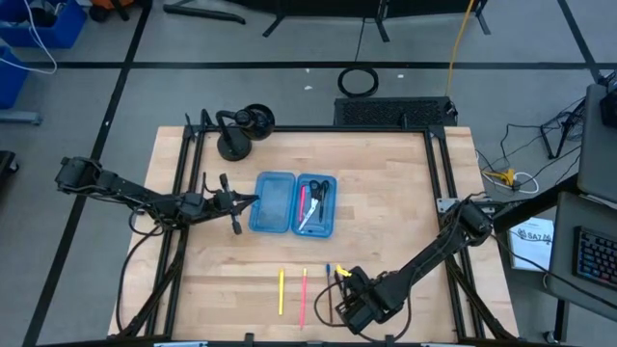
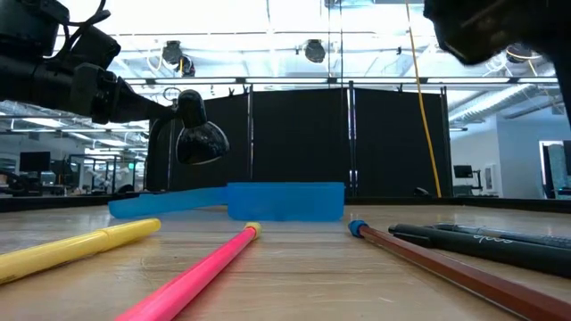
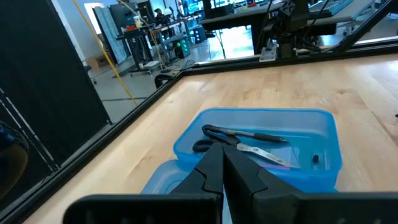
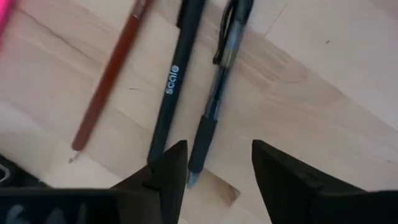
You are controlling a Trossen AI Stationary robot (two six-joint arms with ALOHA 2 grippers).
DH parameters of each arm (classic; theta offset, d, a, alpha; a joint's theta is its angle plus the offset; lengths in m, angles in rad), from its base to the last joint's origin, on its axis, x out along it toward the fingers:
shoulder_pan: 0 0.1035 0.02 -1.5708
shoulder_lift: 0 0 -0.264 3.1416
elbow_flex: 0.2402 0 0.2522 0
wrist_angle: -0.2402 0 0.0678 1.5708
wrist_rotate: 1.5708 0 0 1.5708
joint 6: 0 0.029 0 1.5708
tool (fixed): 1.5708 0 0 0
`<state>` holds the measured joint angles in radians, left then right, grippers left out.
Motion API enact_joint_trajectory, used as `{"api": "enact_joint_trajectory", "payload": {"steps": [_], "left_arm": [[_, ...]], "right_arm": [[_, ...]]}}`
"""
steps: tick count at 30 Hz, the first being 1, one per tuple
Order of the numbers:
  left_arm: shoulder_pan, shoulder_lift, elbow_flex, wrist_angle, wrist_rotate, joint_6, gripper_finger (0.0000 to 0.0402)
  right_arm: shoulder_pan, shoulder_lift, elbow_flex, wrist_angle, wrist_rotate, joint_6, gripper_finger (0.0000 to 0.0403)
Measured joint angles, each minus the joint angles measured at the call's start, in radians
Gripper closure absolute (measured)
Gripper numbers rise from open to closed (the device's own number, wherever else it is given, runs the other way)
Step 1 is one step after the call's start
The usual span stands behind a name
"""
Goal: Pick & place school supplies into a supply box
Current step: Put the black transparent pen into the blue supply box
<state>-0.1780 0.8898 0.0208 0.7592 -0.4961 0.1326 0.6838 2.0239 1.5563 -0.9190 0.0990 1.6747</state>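
The right gripper (image 4: 214, 171) hangs low over the near edge of the table (image 1: 386, 183), its 2 fingers (image 4: 163, 174) spread apart with bare wood showing between them. Just ahead of those fingertips lie 3 supplies side by side: a black click pen (image 4: 217, 99) whose tip reaches into the gap between the fingers, a black pen printed with white letters (image 4: 174, 81) running up to the nearer finger, and a reddish-brown pencil (image 4: 112, 74) a little further out on that same side. In the high view 2 more lie on the wood beside this gripper, well clear of its fingers: a yellow pen (image 1: 281, 291) and a pink pen (image 1: 303, 294). The left gripper (image 3: 222, 163) is held above the table beside the open supply box (image 1: 292, 203), its 2 fingers pressed together with nothing between them. The box sits directly past those closed fingertips, lid half nearer and tray half beyond. In the tray rest the scissors (image 3: 239, 147) and a black pen (image 3: 249, 133); the high view also shows a red-pink pen (image 1: 303, 200) there. A black round-based stand (image 1: 236, 133) stands at the far edge of the table.
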Motion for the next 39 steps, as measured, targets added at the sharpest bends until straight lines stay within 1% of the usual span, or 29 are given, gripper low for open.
{"api": "enact_joint_trajectory", "payload": {"steps": [10,14,20,23,29,33,39], "left_arm": [[0.0,0.0,0.0,-0.006,0.0,0.0,0.0394],[0.0,0.0,0.0,-0.006,0.0,0.0,0.0394],[0.0,0.0,0.0,-0.008,-0.001,0.001,0.0394],[0.0,0.0,0.0,-0.008,-0.001,0.001,0.0394],[0.0,0.0,0.0,-0.007,-0.001,0.001,0.0394],[0.0,0.0,0.0,-0.006,-0.001,0.001,0.0394],[0.0,0.0,0.0,-0.01,0.0,-0.005,0.0394]], "right_arm": [[-0.001,0.0,-0.065,0.077,0.0,-0.008,0.0238],[-0.005,0.028,-0.07,0.125,-0.001,-0.019,0.0238],[-0.017,0.071,-0.065,0.145,-0.063,-0.041,0.0239],[-0.018,0.098,-0.064,0.095,-0.1,-0.041,0.0241],[-0.034,0.151,-0.064,-0.002,-0.16,0.005,0.0269],[-0.048,0.184,-0.057,-0.032,-0.208,-0.013,0.0292],[-0.048,0.186,-0.056,-0.099,-0.152,-0.105,0.0324]]}}
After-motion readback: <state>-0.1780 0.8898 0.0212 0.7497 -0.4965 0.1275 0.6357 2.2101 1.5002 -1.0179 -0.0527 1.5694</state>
